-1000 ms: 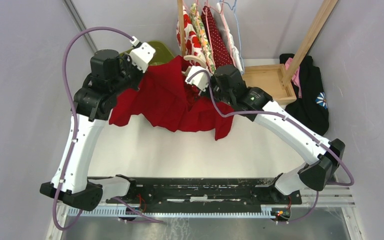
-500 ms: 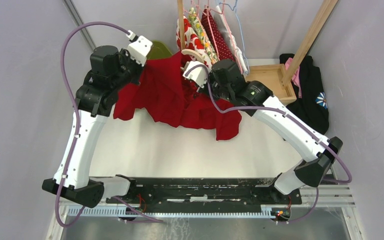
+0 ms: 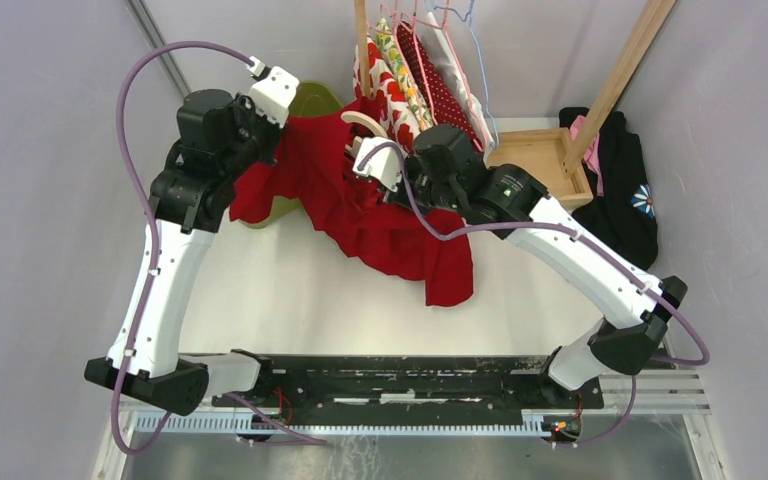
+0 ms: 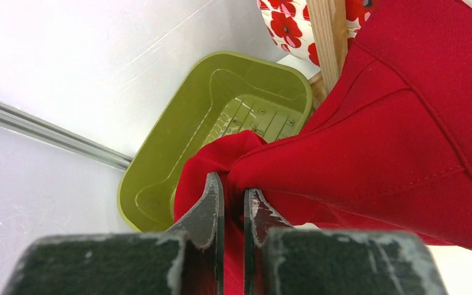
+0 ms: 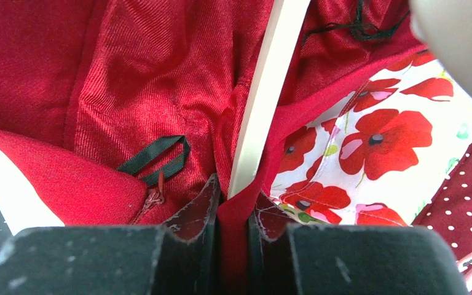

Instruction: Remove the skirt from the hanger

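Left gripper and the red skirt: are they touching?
Touching. The left wrist view shows the left gripper pinching a bunched fold of the red skirt between its jaws.

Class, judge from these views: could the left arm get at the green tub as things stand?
Probably not yet. The green tub sits just beyond the left gripper, but that gripper is shut on the red skirt, which also hides part of the tub.
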